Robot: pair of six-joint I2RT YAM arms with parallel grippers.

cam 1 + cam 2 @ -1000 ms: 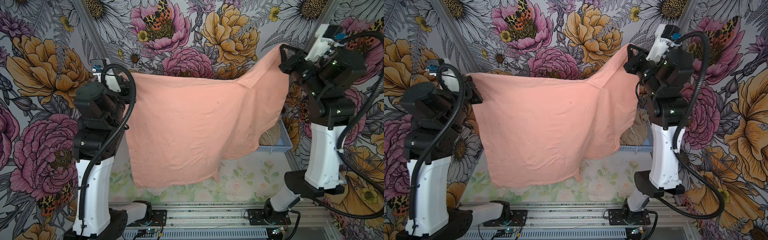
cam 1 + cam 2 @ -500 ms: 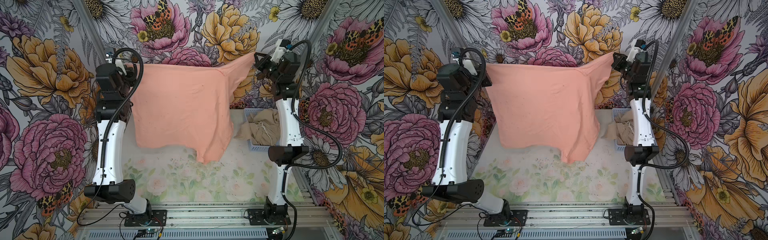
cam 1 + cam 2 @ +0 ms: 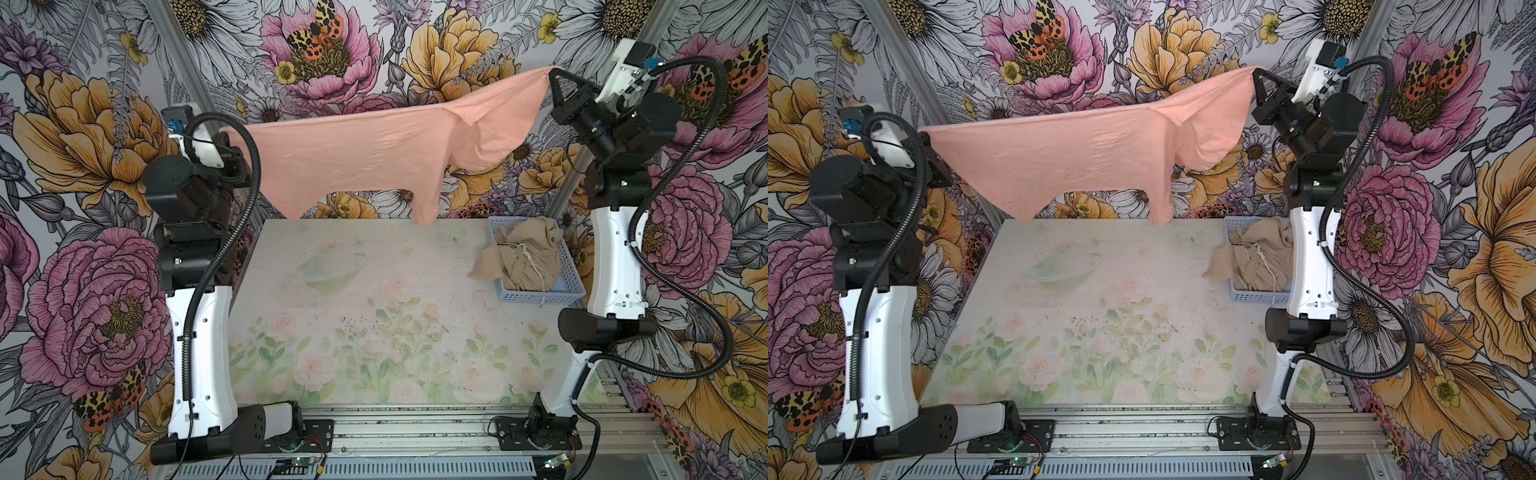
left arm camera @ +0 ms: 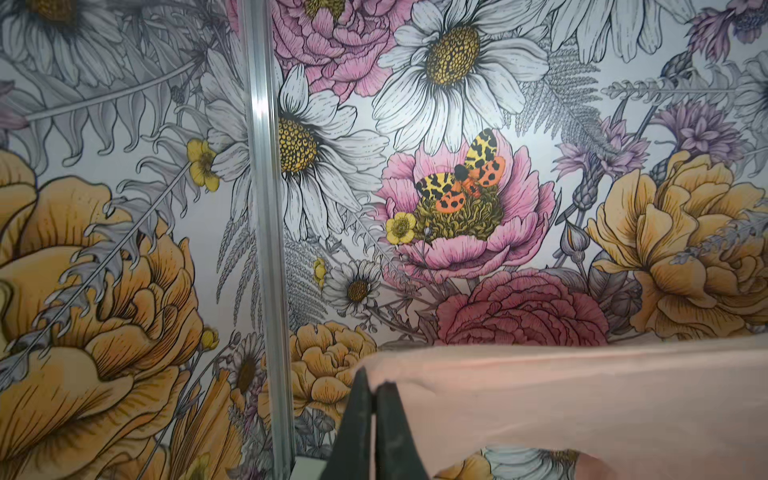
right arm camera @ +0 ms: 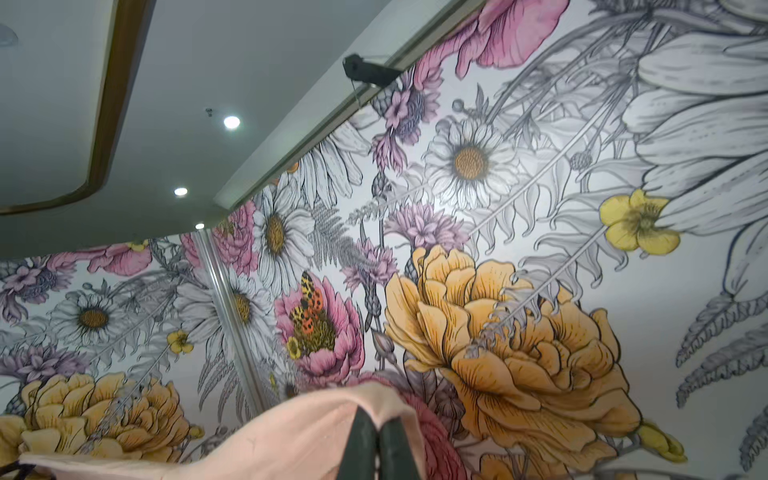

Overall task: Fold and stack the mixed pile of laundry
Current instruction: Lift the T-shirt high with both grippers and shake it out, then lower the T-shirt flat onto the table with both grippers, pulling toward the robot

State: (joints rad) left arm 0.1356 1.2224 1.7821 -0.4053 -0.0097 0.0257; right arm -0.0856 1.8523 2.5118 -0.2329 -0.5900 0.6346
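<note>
Soft peach-pink T-shirt [image 3: 365, 162] hangs sagging above the far edge of the counter [image 3: 374, 332], one corner pinched in the left claw [image 4: 373, 382], another in the right claw [image 5: 376, 415], both clamped tight. Crumpled beige shorts [image 3: 528, 253] spill from the perforated blue basket [image 3: 540, 296]; the right arm [image 3: 1308, 266] hides part of them in a top view.

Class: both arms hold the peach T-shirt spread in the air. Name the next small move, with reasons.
Probably lower both together, laying the T-shirt flat on the table for folding: left end effector and right end effector each pinch an upper corner, and it hangs spread, unfolded.
</note>
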